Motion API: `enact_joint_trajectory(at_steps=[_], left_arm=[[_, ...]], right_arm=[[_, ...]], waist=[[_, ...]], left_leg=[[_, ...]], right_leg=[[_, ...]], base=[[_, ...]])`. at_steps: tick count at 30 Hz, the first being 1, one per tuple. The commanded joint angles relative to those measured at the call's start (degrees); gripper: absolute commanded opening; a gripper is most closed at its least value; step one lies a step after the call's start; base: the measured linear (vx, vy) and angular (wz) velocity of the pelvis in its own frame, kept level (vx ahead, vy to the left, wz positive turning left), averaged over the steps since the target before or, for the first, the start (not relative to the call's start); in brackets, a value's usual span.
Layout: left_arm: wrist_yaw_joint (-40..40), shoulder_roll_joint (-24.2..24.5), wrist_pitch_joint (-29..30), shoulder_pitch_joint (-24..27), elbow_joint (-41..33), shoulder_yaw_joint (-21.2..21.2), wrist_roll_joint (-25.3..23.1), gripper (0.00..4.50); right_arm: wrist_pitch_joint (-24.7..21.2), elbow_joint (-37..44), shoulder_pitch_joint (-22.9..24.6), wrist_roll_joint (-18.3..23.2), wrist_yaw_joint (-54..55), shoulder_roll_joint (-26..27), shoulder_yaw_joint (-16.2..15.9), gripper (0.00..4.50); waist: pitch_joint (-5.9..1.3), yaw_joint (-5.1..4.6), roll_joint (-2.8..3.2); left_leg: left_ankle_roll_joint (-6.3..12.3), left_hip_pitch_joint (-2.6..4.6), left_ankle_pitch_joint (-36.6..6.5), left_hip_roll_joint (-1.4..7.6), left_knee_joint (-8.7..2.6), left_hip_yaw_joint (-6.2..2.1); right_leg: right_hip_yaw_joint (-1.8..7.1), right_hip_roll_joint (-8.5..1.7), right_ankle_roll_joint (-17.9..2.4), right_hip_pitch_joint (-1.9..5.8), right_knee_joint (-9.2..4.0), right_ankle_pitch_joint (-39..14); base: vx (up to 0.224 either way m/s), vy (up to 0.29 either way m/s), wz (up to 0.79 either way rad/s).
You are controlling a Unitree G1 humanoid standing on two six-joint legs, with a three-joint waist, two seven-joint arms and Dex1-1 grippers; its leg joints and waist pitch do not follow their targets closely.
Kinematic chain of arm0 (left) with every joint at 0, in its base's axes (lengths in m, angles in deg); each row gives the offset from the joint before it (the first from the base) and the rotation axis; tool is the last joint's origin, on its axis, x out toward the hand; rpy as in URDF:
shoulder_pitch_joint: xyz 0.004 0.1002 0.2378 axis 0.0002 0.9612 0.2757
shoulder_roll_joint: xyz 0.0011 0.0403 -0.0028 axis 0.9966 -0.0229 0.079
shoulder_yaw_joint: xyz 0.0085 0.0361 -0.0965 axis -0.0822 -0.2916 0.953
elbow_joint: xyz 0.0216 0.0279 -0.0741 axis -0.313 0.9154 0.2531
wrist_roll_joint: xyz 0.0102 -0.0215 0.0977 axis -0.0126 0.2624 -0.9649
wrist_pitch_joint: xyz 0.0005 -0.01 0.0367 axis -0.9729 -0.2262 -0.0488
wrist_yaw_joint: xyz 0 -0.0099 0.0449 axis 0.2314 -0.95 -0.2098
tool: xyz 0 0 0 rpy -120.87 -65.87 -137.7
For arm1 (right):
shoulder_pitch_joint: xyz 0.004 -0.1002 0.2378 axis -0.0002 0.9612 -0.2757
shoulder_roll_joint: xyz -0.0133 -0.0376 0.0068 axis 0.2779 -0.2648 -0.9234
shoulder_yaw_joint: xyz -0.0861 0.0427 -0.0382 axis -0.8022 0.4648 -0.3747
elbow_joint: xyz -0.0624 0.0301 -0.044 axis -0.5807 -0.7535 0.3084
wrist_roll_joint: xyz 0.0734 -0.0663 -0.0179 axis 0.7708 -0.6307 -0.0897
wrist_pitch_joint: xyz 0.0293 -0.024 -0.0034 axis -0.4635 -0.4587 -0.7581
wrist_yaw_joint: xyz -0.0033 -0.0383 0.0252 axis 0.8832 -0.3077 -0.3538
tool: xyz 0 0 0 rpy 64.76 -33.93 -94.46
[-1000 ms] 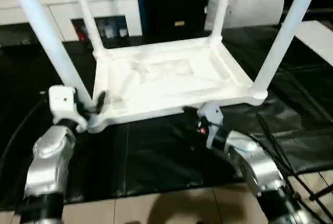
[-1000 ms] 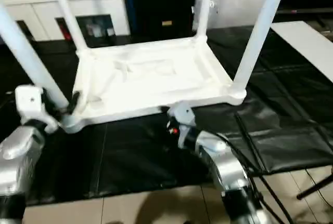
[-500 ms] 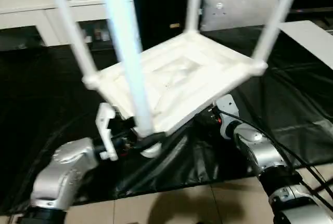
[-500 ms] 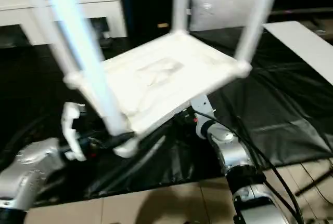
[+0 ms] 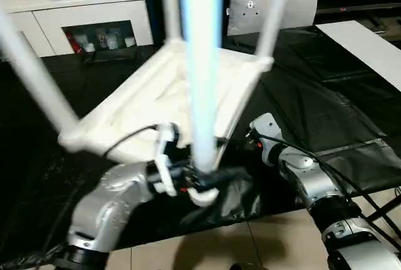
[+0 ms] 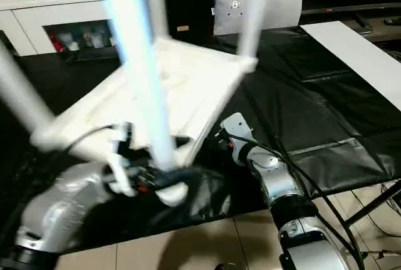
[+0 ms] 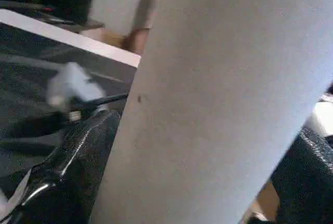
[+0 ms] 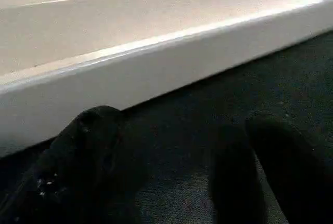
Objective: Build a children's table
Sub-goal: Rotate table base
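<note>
while the upturned children's table (image 5: 169, 104) tilts above the black mat (image 5: 326, 88), four legs up, the left pincer (image 5: 203, 179) stands wide around the near leg (image 5: 202, 63) at its socket. the right pincer (image 8: 171, 167), spread and empty, sits beneath the rim. light, stiff, slick plastic: best gripped low, beside the sockets.

Tiled floor (image 5: 207, 254) along lower frame; black sheeting (image 5: 326, 88) spread over a work table, white board (image 5: 369, 41) upper right.
</note>
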Motion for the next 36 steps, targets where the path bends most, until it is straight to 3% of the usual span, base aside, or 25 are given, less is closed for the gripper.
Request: enact_joint_trajectory(at_steps=[1, 5, 7, 11, 13, 14, 16, 17, 18, 20, 22, 24, 25, 29, 30, 31, 33, 36], left_arm=[[-1.11, -1.35, 0.21, -1.95, -1.80, -3.71, 1.25, 4.50], [0.80, -4.01, -2.44, -3.70, 0.78, -4.31, -1.69, 4.50], [4.53, -5.77, -6.05, -5.13, 4.14, -3.72, -5.62, 4.50], [10.41, -7.28, -11.43, -8.21, 9.91, -1.18, -9.66, 4.50], [13.12, -7.92, -12.59, -9.36, 11.42, -0.06, -10.42, 4.50], [16.22, -8.54, -14.25, -10.34, 12.99, 0.66, -12.05, 4.50], [18.86, -9.27, -15.08, -11.13, 14.30, 1.40, -13.17, 4.50], [21.18, -10.38, -16.36, -11.90, 15.73, 2.11, -14.42, 4.50], [21.18, -10.38, -16.36, -11.90, 15.73, 2.11, -14.42, 4.50], [21.10, -11.58, -17.11, -10.75, 15.15, 0.83, -15.21, 4.50], [21.23, -11.59, -17.53, -10.42, 15.10, 0.35, -15.53, 4.50], [20.04, -10.43, -17.78, -9.24, 14.57, -0.45, -15.55, 4.50], [19.62, -9.93, -17.74, -8.98, 14.56, -0.58, -15.55, 4.50], [16.47, -3.82, -19.10, -7.49, 17.21, -0.74, -18.29, 4.50], [15.37, -1.81, -19.88, -7.24, 17.81, -0.66, -19.40, 4.50], [14.21, 0.16, -21.02, -7.19, 18.51, -0.59, -20.58, 4.50], [12.36, 2.31, -21.18, -7.27, 19.11, -0.17, -20.99, 4.50], [9.10, 5.74, -20.10, -7.53, 19.35, -0.15, -20.60, 4.50]], right_arm=[[0.86, 0.08, 0.44, -0.72, -2.48, 2.13, -3.04, 4.50], [1.64, -1.01, 0.03, -1.59, -2.30, 2.50, -2.79, 4.50], [1.62, -0.98, 0.03, -1.96, -1.79, 2.52, -2.58, 4.50], [0.42, -1.50, 0.18, -1.82, -0.45, 1.93, -1.38, 4.50], [0.01, -2.15, 0.27, -1.93, 0.94, 1.38, -0.49, 4.50], [-0.35, -2.38, 0.43, -1.80, 1.96, 1.01, 0.24, 4.50], [-0.89, -2.44, 0.62, -1.53, 2.94, 0.72, 1.06, 4.50], [-1.44, -2.27, 0.99, -0.76, 3.94, 0.31, 2.57, 4.50], [-1.44, -2.27, 0.99, -0.76, 3.94, 0.31, 2.57, 4.50], [-5.34, -0.75, 1.89, -1.34, 6.59, -1.18, 4.04, 4.50], [-5.06, 0.00, 2.30, -1.31, 6.04, -1.54, 4.01, 4.50], [-2.03, 3.13, 3.97, -0.92, 4.05, -2.46, 3.92, 4.50], [-1.79, 3.97, 4.34, -0.90, 3.73, -2.72, 3.89, 4.50], [0.95, 12.52, 7.96, 3.68, -1.31, -3.53, 5.95, 4.50], [1.01, 15.09, 9.02, 4.85, -2.29, -3.76, 6.34, 4.50], [-1.72, 18.20, 10.11, 6.32, -4.07, -4.21, 6.28, 4.50], [-4.43, 22.32, 11.66, 7.69, -7.19, -5.41, 5.31, 4.50], [-6.42, 25.22, 12.77, 7.61, -9.65, -7.59, 4.07, 4.50]], waist=[[-3.14, 0.49, -0.69], [-3.18, 0.33, -0.66], [-3.11, 0.23, -0.87], [-3.13, 0.11, -1.28], [-3.19, 0.18, -1.15], [-3.22, 0.08, -1.40], [-3.19, 0.15, -1.26], [-3.13, 0.24, -0.79], [-3.14, 0.13, -1.16], [-3.19, 0.38, -0.51], [-3.21, 0.44, -0.93], [-3.35, 0.90, -0.20], [-3.42, 1.32, -0.45], [-3.62, 1.68, -0.60], [-3.93, 1.81, -0.50], [-3.68, 1.57, -0.50], [-3.49, 1.47, -0.49], [-3.28, 1.38, -0.25]], left_leg=[[4.62, -0.91, -8.59, 3.59, -4.46, -1.42], [4.74, -1.00, -7.99, 3.61, -4.38, -1.47], [5.06, -0.95, -8.24, 3.37, -4.27, -1.31], [4.79, -0.93, -8.81, 2.95, -4.11, -1.39], [4.85, -0.85, -8.51, 3.07, -4.07, -1.38], [4.91, -1.00, -8.28, 3.13, -4.07, -1.41], [4.85, -0.72, -8.71, 2.97, -3.97, -1.30], [4.81, -0.82, -8.89, 2.97, -3.98, -1.36], [4.78, -0.68, -9.32, 2.91, -3.90, -1.28], [4.74, -0.69, -9.20, 2.97, -3.97, -1.44], [4.99, -0.75, -9.31, 3.10, -4.00, -1.39], [5.12, -0.71, -9.13, 3.08, -3.95, -1.31], [5.30, -0.71, -8.79, 3.26, -4.07, -1.37], [6.25, -1.08, -7.48, 3.23, -4.18, -1.48], [6.64, -1.36, -5.74, 3.36, -4.02, -1.59], [7.25, -1.69, -5.10, 3.24, -4.06, -1.61], [7.39, -1.45, -6.37, 3.13, -4.14, -1.61], [5.81, -1.03, -8.46, 2.97, -4.17, -1.41]], right_leg=[[4.55, -5.17, -5.43, 3.63, -4.17, -22.97], [4.49, -5.13, -5.57, 3.67, -4.10, -22.40], [4.36, -4.92, -4.93, 3.58, -4.54, -23.42], [3.84, -4.90, -1.64, 3.63, -5.17, -27.70], [3.84, -4.85, -1.66, 3.41, -5.12, -27.28], [3.83, -4.80, -1.76, 3.45, -5.02, -26.64], [3.68, -4.68, -1.46, 3.23, -5.25, -27.49], [3.61, -4.83, -1.36, 3.34, -5.30, -27.88], [3.52, -4.75, -0.71, 3.17, -5.59, -28.72], [3.52, -4.82, -0.77, 3.16, -5.56, -28.52], [3.58, -4.72, -0.74, 3.18, -5.57, -27.55], [3.66, -4.79, -0.95, 3.12, -5.47, -26.91], [3.77, -4.80, -0.93, 3.06, -5.32, -26.13], [3.93, -4.71, -0.82, 3.29, -4.93, -23.81], [4.13, -4.84, -1.05, 3.42, -4.29, -21.16], [3.95, -4.62, -1.26, 3.45, -4.37, -20.41], [3.91, -4.50, -0.64, 3.42, -4.63, -22.24], [3.75, -4.47, 0.39, 3.00, -5.28, -26.76]], base=[[0.000, 0.000, 0.00], [0.000, 0.000, 0.00], [0.000, 0.000, 0.00], [0.000, 0.000, 0.00], [0.000, 0.000, 0.00], [0.000, 0.000, 0.00], [0.000, 0.000, 0.00], [0.000, 0.000, 0.00], [0.000, 0.000, 0.00], [0.000, 0.000, 0.00], [0.000, 0.000, 0.00], [0.000, 0.000, 0.00], [0.000, 0.000, 0.00], [0.000, 0.000, 0.00], [0.000, 0.000, 0.00], [0.000, 0.000, 0.00], [0.000, 0.000, 0.00], [0.000, 0.000, 0.00]])
